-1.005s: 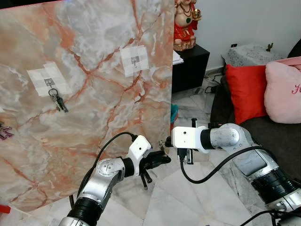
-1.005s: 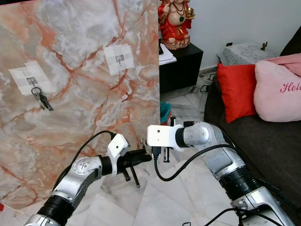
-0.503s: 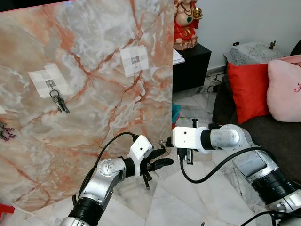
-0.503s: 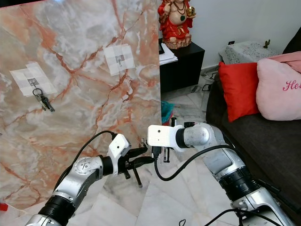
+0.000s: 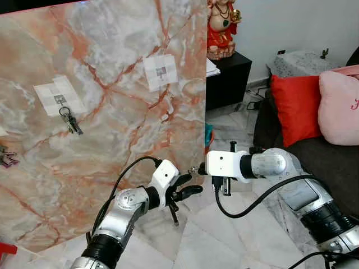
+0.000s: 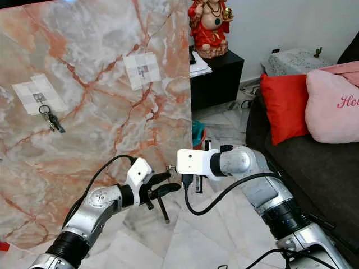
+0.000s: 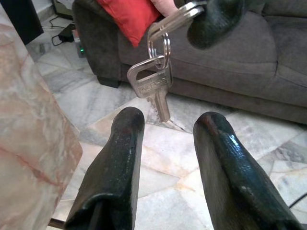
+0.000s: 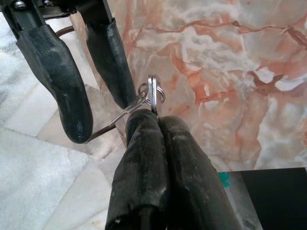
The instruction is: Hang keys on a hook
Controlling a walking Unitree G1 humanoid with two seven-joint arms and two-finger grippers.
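The keys (image 7: 156,84) are pinched by the right claw (image 8: 152,120), whose two fingers are pressed together on a key; in the left wrist view a single silver key is seen hanging from the ring below that claw's tip. The left claw (image 7: 165,127) is held spread, its fingers (image 7: 127,139) set just beneath the hanging key and apart from it. Both claws are met low down, near the lower right corner of the marble panel (image 5: 112,73), above the tiled floor (image 5: 224,235).

On the panel, a taped patch with a small hook (image 5: 161,72) is seen near the upper right edge, with nothing hung on it. Toward the left edge, a second taped hook (image 5: 58,100) carries another bunch of keys (image 5: 69,121). Right of the panel stand a black cabinet (image 5: 227,78) with a red figurine (image 5: 220,28) on it, and a dark sofa (image 5: 331,157) carrying a red cushion (image 5: 294,106) and a pink cushion (image 5: 339,106).
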